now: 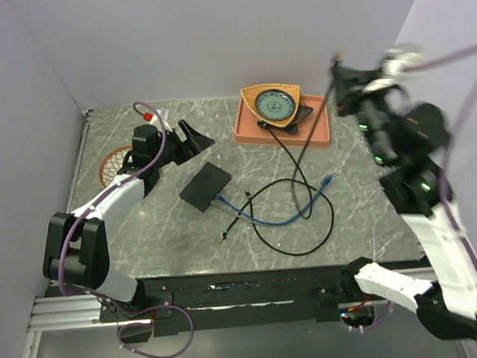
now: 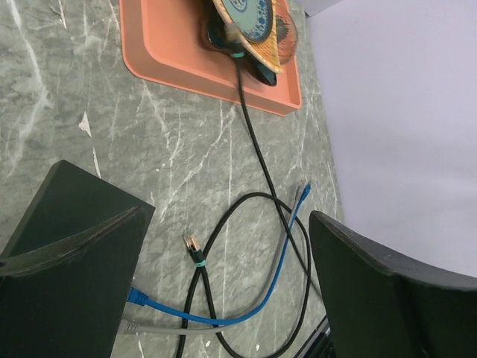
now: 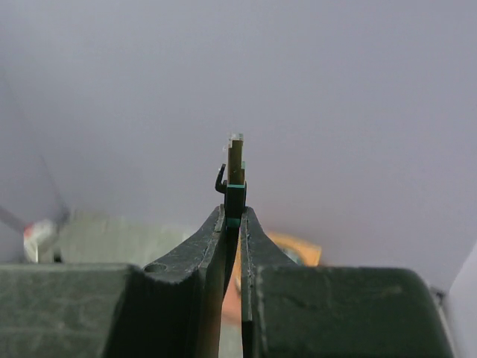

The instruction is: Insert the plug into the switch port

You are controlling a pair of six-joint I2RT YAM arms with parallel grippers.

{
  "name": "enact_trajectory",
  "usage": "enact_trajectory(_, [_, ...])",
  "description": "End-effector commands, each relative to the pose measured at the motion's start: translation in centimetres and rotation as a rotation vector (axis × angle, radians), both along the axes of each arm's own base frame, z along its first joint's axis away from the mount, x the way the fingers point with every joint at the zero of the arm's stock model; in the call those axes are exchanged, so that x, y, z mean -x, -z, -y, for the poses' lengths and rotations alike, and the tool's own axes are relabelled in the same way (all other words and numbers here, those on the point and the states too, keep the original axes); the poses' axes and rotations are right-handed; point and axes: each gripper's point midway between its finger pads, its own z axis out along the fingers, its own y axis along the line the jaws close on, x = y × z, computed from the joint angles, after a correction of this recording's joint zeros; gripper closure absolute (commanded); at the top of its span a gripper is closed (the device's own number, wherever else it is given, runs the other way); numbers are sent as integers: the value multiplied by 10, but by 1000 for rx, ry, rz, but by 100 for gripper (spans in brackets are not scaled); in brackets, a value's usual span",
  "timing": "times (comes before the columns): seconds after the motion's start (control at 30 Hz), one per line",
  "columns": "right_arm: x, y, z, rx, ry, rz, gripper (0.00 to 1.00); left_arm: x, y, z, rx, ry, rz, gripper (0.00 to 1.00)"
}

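- Got the plug [image 3: 235, 160] clamped in the near-shut right fingers [image 3: 222, 227], tip poking out past them.
- Spread wide on the left fingers [image 1: 185, 140], gripping nothing.
- Spotted the black switch box [image 1: 206, 187] flat on the bench [image 1: 355, 212], just beside the left fingers, well apart from the right; can't pick out the switch port itself.

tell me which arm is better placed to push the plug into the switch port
Right. The right arm has its jaws shut on the plug, held high above the table. The left arm has its jaws open and empty near the switch, so it could at most steady it.
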Motion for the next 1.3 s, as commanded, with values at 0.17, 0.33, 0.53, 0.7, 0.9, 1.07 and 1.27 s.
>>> enact_trajectory(0.17, [-36, 310, -131, 188, -544, -733, 100, 8, -29, 10, 12, 113, 124, 4])
enact_trajectory(0.33, [-12, 381, -172, 155, -792, -832, 100, 37, -4, 14, 55, 187, 119, 3])
enact_trajectory(0.53, [13, 415, -199, 155, -974, -877, 100, 67, 8, 19, 160, 256, 125, 1])
enact_trajectory(0.7, [20, 412, -206, 144, -1048, -875, 100, 81, 17, 23, 194, 301, 155, 5])
enact_trajectory(0.9, [23, 410, -209, 142, -1082, -870, 100, 98, 9, 35, 289, 428, 194, 17])
enact_trajectory(1.07, [25, 407, -211, 124, -1105, -880, 100, 108, 6, 42, 318, 485, 222, 31])
enact_trajectory(1.27, [26, 391, -213, 128, -1129, -852, 100, 113, 9, 55, 192, 488, 272, 30])
